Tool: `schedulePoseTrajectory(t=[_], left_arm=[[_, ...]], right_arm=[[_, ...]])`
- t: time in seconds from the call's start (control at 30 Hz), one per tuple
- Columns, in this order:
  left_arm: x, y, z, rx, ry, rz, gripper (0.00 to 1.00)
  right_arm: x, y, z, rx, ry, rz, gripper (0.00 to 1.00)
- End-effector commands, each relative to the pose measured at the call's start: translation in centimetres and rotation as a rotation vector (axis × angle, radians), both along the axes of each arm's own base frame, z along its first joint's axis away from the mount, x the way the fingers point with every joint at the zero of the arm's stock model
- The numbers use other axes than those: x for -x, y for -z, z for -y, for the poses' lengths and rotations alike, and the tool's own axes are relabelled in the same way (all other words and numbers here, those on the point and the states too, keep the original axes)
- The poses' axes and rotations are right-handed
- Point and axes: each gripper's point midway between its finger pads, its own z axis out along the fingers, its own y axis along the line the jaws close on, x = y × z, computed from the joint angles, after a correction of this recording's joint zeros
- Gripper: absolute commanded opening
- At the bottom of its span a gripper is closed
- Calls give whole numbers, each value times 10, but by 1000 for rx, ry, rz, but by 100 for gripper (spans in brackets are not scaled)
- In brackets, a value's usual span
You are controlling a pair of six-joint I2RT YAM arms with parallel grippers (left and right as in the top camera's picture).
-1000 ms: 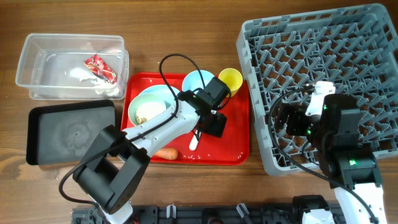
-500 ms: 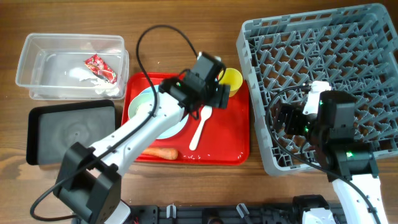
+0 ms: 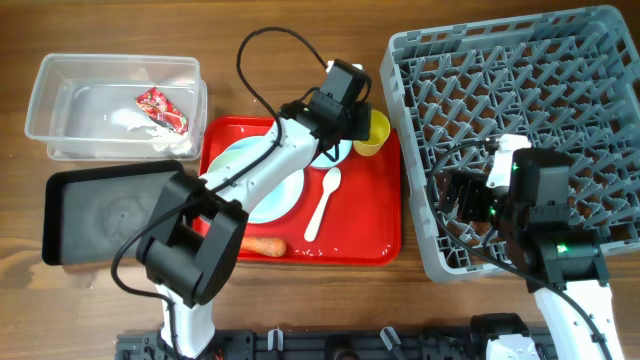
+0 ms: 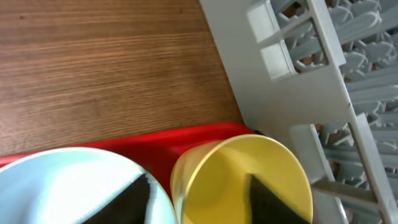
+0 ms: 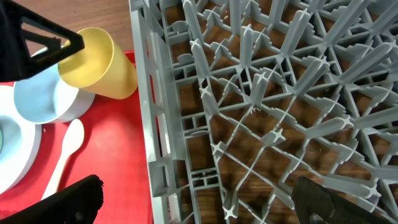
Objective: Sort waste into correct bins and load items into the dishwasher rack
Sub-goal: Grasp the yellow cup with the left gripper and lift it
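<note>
My left gripper (image 3: 358, 125) (image 4: 200, 199) is open astride the near wall of the small yellow cup (image 3: 374, 131) (image 4: 242, 177). One finger is inside the cup and the other is over the light blue bowl (image 4: 62, 186). The cup stands at the red tray's far right corner. The white spoon (image 3: 322, 200) and the carrot (image 3: 266, 246) lie on the tray beside the light blue plate (image 3: 275, 195). My right gripper (image 3: 466, 196) (image 5: 199, 202) is open and empty over the left edge of the grey dishwasher rack (image 3: 520, 90). The clear tub (image 3: 60, 90) holds the red wrapper (image 3: 162, 109) and the tissue (image 3: 128, 124).
The black tray (image 3: 110, 215) lies in front of the clear tub, at the left. The red tray (image 3: 360, 215) sits between the bins and the rack. The left arm crosses the tray and covers the bowls. The rack wall (image 4: 292, 81) stands close to the right of the cup.
My left gripper has moved from the tray's middle up and to the right to the yellow cup, uncovering the spoon. The right arm has barely moved.
</note>
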Motion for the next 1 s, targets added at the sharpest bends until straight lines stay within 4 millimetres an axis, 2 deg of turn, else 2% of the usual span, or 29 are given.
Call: schedulePoseTrajectory(t=[0.0,0.07,0.1,0.17,0.27,0.33,0.4,0.43,0.47,0.53,0.57,0.6,0.67,0.73,0.8,0.83,0.97], left_arm=[[5,7,1,-2,1,-35,34],[15,15,-4,-30,2,-76,32],[18,18,-7,-42,2,-92,27],[19,18,-6,-37,5,-97,22],[19,18,-6,-36,5,-95,6],[18,15,-6,-33,5,-92,4],[16,-5,-8,3,4,-69,4],[17,-25,-9,51,14,-59,4],[18,-55,-17,126,-6,-58,4],[26,-104,-38,301,-33,-115,4],[33,-123,-42,395,12,-147,4],[45,-150,-48,543,93,-206,4],[69,-177,-59,756,218,-354,4],[80,-179,-64,793,237,-416,4],[87,-178,-61,790,254,-441,4],[89,-178,-59,789,262,-443,4],[100,-178,-42,779,315,-449,4]], right_arm=[[-4,-13,-3,-9,-17,36,100],[-4,-13,-3,-9,-17,36,100],[-4,-13,-3,-10,-16,36,100],[-3,-13,-3,-9,-16,33,100],[-3,-13,-3,-9,-16,32,100],[-3,-13,-3,-10,-16,35,100],[-4,-14,-3,-9,-17,38,100],[-7,-16,-3,-10,-17,53,100],[-12,-22,-4,-16,-12,80,100],[-24,-39,-8,-52,-13,156,100],[-30,-45,-16,-80,-48,186,100],[-37,-50,-33,-148,-119,207,100],[-40,-63,-79,-278,-406,267,100],[-41,-79,-100,-342,-547,344,100],[-39,-100,-122,-430,-717,436,100],[-37,-104,-127,-457,-761,453,100],[-32,-98,-139,-556,-859,417,100]])
